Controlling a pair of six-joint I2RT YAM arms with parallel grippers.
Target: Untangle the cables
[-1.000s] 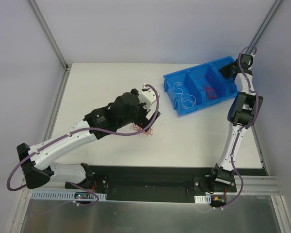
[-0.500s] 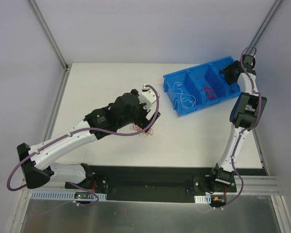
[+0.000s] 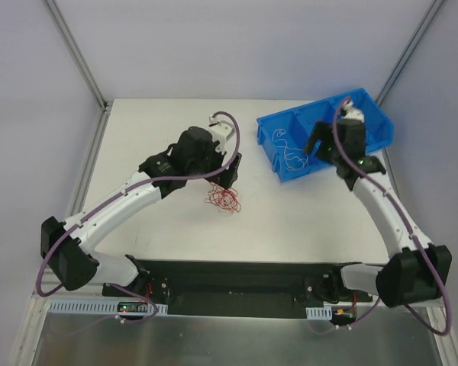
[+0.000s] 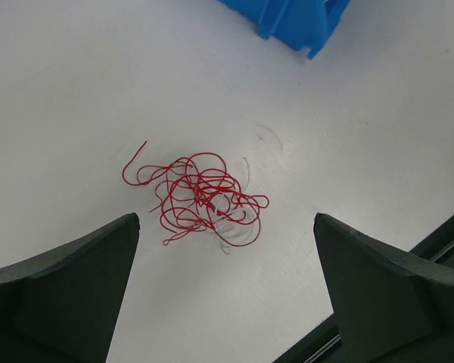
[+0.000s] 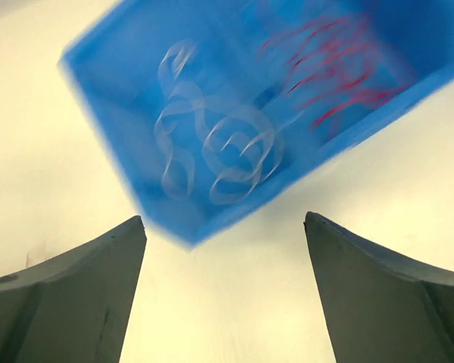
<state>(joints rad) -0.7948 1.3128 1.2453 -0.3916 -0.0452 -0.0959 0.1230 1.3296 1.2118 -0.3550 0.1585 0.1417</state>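
The red tangle of cables (image 4: 200,198) lies on the table (image 3: 153,130) under the left gripper (image 4: 225,221), whose jaws stand wide apart, empty. The right gripper (image 5: 223,223) hangs over the blue bin (image 5: 106,91), jaws also released; a white cable (image 5: 212,144) and red cables (image 5: 333,76) lie inside

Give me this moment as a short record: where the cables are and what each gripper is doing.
loose cables: red tangle lying on the table, outside the bin
left gripper: open, over the red tangle, holding nothing
right gripper: open, empty, above the blue bin
bin contents: white cable in one compartment, red cables in the next; wrist view blurred
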